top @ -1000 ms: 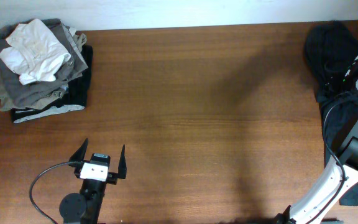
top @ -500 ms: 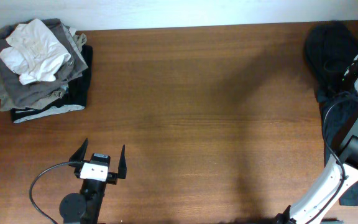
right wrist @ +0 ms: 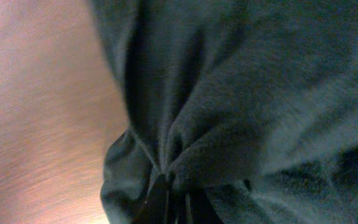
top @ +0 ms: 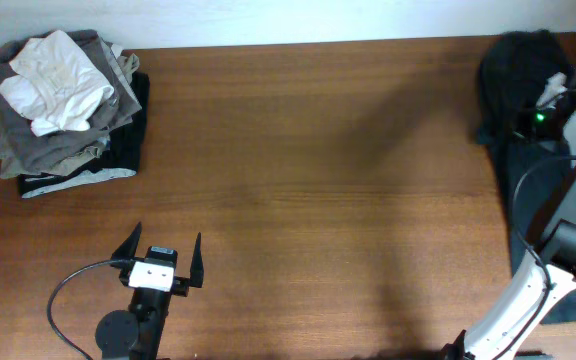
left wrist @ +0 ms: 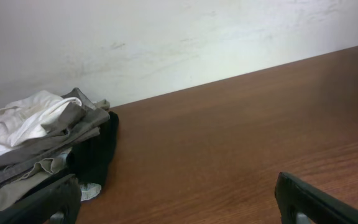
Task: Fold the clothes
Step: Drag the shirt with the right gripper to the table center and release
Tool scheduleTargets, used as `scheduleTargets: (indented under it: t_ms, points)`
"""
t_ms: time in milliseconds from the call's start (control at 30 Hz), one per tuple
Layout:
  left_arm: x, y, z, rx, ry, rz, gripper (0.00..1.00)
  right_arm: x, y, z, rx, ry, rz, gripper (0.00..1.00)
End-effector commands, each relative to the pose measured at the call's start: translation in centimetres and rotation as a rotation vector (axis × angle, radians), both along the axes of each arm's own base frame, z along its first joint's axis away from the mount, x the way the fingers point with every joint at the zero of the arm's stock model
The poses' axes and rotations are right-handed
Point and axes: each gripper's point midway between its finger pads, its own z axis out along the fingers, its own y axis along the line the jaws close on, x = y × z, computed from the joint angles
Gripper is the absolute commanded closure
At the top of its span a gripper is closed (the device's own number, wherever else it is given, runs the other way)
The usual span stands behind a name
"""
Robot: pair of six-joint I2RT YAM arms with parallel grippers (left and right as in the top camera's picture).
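A: Right gripper [right wrist: 168, 190], what changed?
B: Your jaws just snapped shut, pinching a fold of the dark T-shirt [right wrist: 241, 93] between them. Grasp made; spreading it flat likely comes next.
A: Left gripper [top: 166, 240]?
B: Spread wide, empty, shirt well apart from it.

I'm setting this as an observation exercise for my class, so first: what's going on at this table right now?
The right claw is shut on a bunched fold of the dark T-shirt, heaped at the far right edge of the table, not yet spread. The left claw hangs open over bare wood at front left, holding nothing. A pile of grey and olive garments, a white one on top, sits at the far left corner.
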Motion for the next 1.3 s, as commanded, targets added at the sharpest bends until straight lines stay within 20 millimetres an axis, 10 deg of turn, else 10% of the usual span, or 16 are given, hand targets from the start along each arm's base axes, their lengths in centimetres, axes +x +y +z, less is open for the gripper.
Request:
scheduleTargets:
  t_ms: [0, 300, 567, 633, 900, 1033, 1100, 1267]
  points:
    - [0.0, 0.2, -0.2, -0.009, 0.001, 0.010, 0.01, 3.2, 11.5, 4.7, 0.175, -0.114, 0.222, 0.96]
    - [0.0, 0.2, -0.2, -0.009, 0.001, 0.010, 0.01, -0.1, 38.2, 4.9, 0.288, -0.013, 0.649, 0.96]
    - [0.0, 0.2, -0.2, -0.009, 0.000, 0.010, 0.01, -9.1, 53.1, 4.6, 0.294, 0.069, 0.935, 0.96]
    - [0.0, 0.2, -0.2, -0.009, 0.000, 0.010, 0.01, -10.1, 54.2, 4.4, 0.272, 0.079, 0.959, 0.67]
    - [0.0, 0.2, -0.2, -0.009, 0.000, 0.010, 0.01, -11.1, 50.0, 6.9, 0.160, 0.215, 0.876, 0.43]
    - [0.0, 0.2, -0.2, -0.009, 0.001, 0.010, 0.01, -9.2, 45.1, 12.4, -0.087, 0.120, 0.759, 0.30]
    - [0.0, 0.2, -0.2, -0.009, 0.001, 0.010, 0.01, -8.7, 43.3, 16.1, -0.138, 0.036, 0.716, 0.04]
    - [0.0, 0.2, -0.2, -0.009, 0.000, 0.010, 0.01, -9.8, 39.1, 21.6, -0.138, -0.046, 0.635, 0.01]
